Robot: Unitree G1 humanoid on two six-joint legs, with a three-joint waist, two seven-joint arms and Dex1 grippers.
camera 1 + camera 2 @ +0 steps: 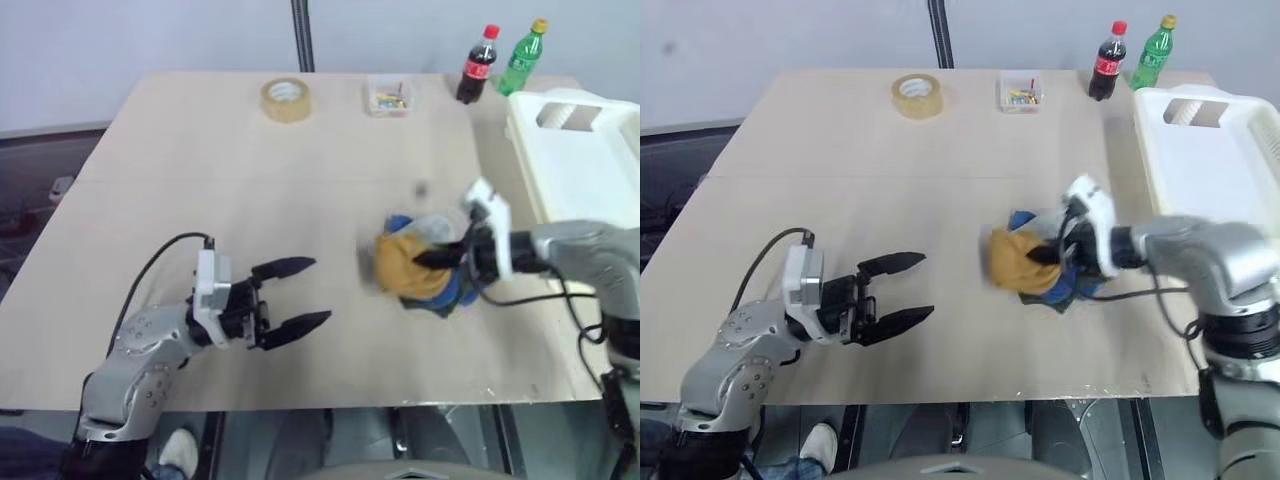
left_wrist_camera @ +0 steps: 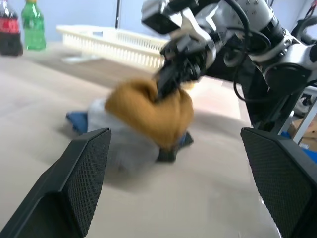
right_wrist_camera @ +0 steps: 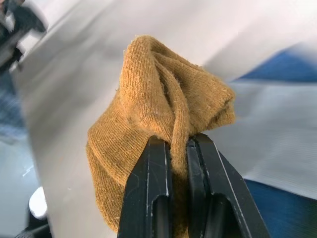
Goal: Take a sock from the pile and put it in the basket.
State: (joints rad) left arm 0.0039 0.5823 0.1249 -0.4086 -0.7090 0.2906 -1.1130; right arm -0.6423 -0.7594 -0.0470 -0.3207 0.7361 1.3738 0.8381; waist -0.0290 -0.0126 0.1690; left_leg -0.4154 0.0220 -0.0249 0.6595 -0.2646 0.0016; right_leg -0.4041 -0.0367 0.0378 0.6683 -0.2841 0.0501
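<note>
The right gripper (image 1: 1052, 254) is clamped shut on a fold of the mustard sock (image 1: 1015, 262), which hangs bunched over the pile (image 1: 1065, 285) at mid-surface, while the left gripper (image 1: 292, 297) waits wide open and empty at about eight o'clock. To do this step well, I judge the sock should be lifted fully free of the other socks, then carried toward two o'clock and over the near rim of the basket (image 1: 585, 170) before letting go. Crumpled as it is, the sock shows no clear long axis; its bulk droops away from the fingers toward nine o'clock.
</note>
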